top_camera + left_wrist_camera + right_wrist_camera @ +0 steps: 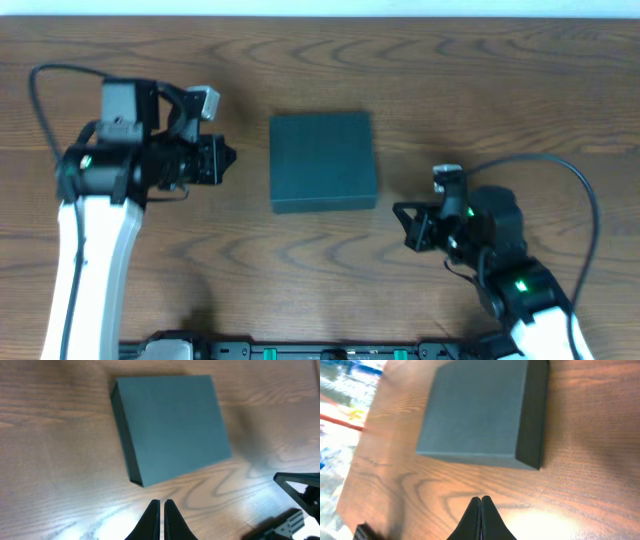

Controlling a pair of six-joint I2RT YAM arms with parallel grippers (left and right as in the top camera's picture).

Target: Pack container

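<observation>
Closed pincer point(481, 510) hovers near lidded container point(475, 410) on table point(580, 490)

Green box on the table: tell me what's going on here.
Nothing is being handled yet. The container sits closed on the table. The left gripper and the right gripper, one on either side, are both shut and empty, pointing at it without touching. Nothing to pack is in view.

Overhead looks straight down on the table point(320, 60); both wrist views face the box point(322, 160) closely, from opposite sides
</observation>
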